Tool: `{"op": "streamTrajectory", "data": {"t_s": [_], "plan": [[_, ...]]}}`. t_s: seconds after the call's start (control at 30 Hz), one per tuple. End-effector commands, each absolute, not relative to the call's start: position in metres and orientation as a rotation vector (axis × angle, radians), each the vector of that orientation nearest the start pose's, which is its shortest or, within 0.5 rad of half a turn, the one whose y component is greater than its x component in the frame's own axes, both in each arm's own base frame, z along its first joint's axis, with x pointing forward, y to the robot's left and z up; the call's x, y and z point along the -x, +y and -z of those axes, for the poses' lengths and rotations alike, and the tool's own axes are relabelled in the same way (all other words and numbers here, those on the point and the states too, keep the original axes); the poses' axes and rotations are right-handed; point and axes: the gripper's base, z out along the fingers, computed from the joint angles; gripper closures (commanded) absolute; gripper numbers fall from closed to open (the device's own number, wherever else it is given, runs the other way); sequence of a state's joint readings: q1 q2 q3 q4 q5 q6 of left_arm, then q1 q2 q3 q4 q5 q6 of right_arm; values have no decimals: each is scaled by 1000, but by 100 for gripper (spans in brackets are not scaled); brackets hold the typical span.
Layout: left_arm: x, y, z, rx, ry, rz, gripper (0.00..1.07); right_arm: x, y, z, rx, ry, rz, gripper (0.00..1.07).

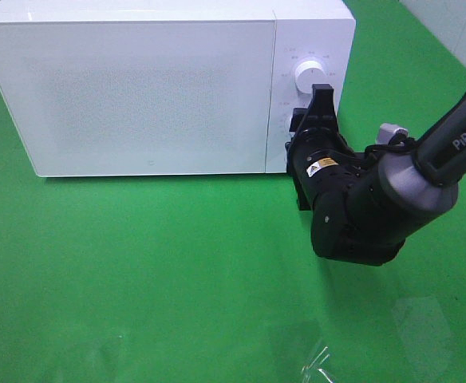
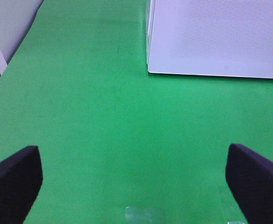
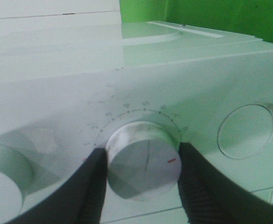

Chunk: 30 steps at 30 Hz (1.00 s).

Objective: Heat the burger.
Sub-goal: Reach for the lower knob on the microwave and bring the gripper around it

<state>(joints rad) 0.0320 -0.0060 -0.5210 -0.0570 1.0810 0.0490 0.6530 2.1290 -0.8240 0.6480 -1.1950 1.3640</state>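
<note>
A boxy white microwave oven point(image 1: 149, 88) stands at the back of the green-covered desk point(image 1: 137, 279), its frosted door shut flush with the control panel on the right. Where the burger is cannot be told: no view shows it, and the door front is not see-through.

The right gripper point(image 1: 311, 112) is at that control panel. In the right wrist view its two black fingers point(image 3: 92, 186) press against opposite sides of the round white dial point(image 3: 143, 161), which has a red mark, so the gripper is closed on it about halfway. A second white knob point(image 1: 309, 73) sits just above, untouched.

The left gripper point(image 2: 135, 179) hangs spread wide, holding nothing, above bare green surface. From the oven's lower front edge point(image 2: 216, 72) to the near side the desk lies open, save for a small piece of clear film point(image 1: 317, 371) at the near edge.
</note>
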Motion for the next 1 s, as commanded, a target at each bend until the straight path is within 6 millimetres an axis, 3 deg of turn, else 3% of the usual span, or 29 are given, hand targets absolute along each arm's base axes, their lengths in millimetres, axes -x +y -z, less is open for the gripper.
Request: {"op": "streamTrajectory", "data": {"t_s": [0.03, 0.4, 0.5, 0.53, 0.57, 0.6, 0.67, 0.83, 1.0], "plan": [[11, -5, -282, -14, 2011, 19, 6, -327, 190, -125, -1145, 1264, -1296, 107], [11, -5, -282, -14, 2011, 19, 6, -328, 182, -123, -1178, 1230, -1196, 96], [11, -5, -282, -14, 2011, 19, 6, -328, 179, -123, -1178, 1226, -1159, 82], [11, -5, -282, -14, 2011, 19, 6, -328, 179, -123, -1178, 1226, -1159, 82], [11, -5, -282, -14, 2011, 19, 6, -327, 178, -125, -1177, 1226, -1138, 73], [11, -5, -282, -14, 2011, 19, 6, -327, 178, -125, -1177, 1226, -1138, 73], [11, -5, -282, -15, 2011, 19, 6, -324, 173, -129, -1153, 1241, -1078, 58], [11, -5, -282, -15, 2011, 19, 6, -320, 174, -130, -1137, 1271, -1076, 49], [11, -5, -282, -15, 2011, 19, 7, -301, 181, -126, -1133, 1379, -1058, 40]]}}
